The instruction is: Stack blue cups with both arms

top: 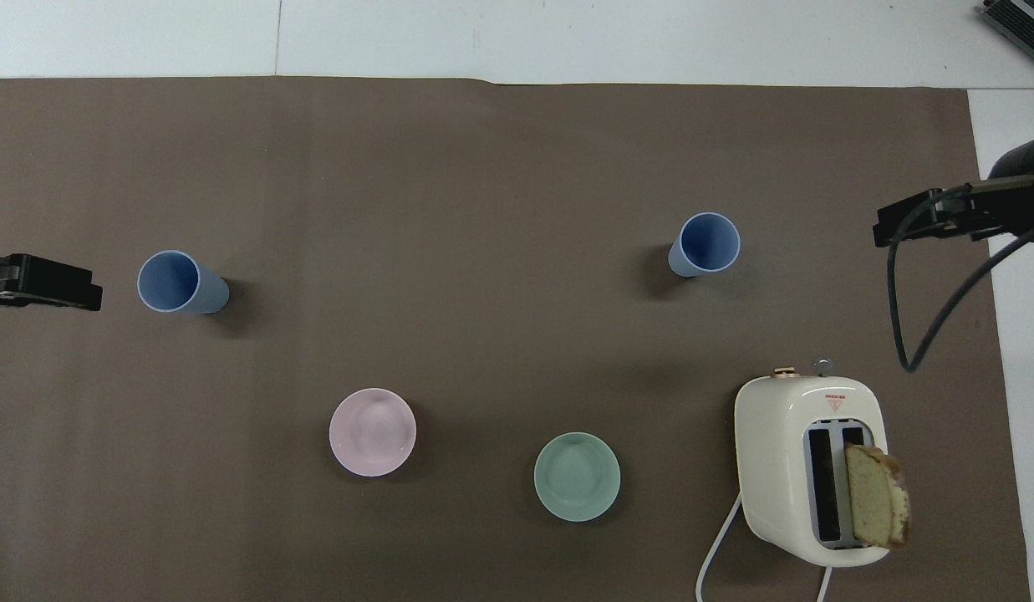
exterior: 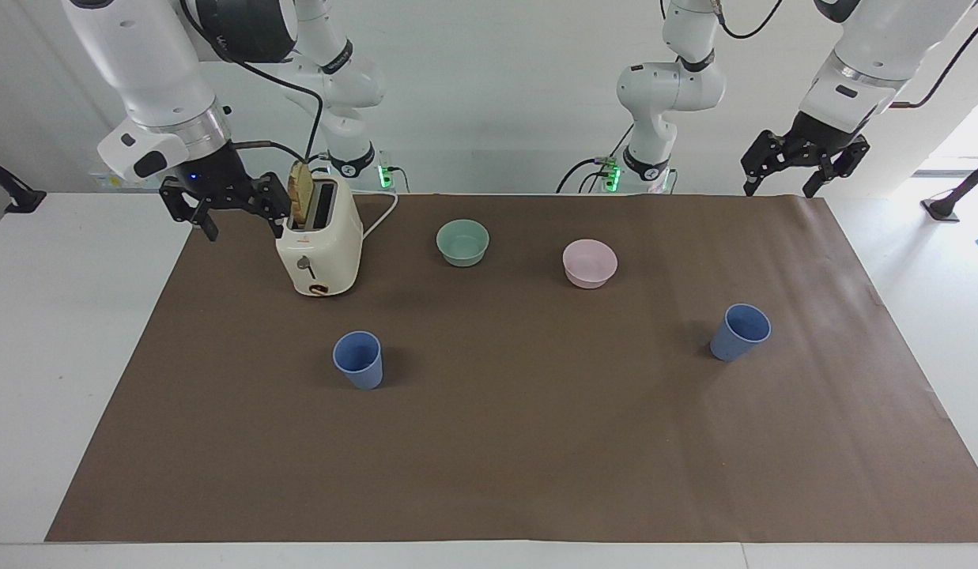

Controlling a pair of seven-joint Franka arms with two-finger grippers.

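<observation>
Both my arms wait raised at the two ends of the tabletop, nothing held. My left gripper [exterior: 805, 166] hangs over the middle of the mat's edge at its own end, fingers spread wide and empty. My right gripper [exterior: 224, 207] hangs high up, well beyond the toaster [exterior: 320, 245], fingers wide too.

Two blue cups stand upright, mouths up, well apart. One blue cup [exterior: 740, 332] sits toward the left arm's end; the other blue cup [exterior: 359, 359] sits toward the right arm's end, farther from me than the toaster. Both lie farther from me than the pale green bowl [exterior: 462, 242] and pink bowl [exterior: 590, 263].

Risks, as I judge them:
- The cups look light and tapered; a finger clipping a rim on the way down would likely tip one over.
- A grip too high on the wall could squeeze the mouth out of round and jam the nesting.
- The right arm starts high up beyond the toaster and its bread slice [exterior: 301, 195]; a careless swing could knock either.
- With both arms meeting mid-mat, the grippers could collide if they close in together.

Surface: a brown paper mat [exterior: 504, 458] over a white tabletop, lightly creased at the left arm's end. White walls; the toaster's cord trails toward the arm bases.
</observation>
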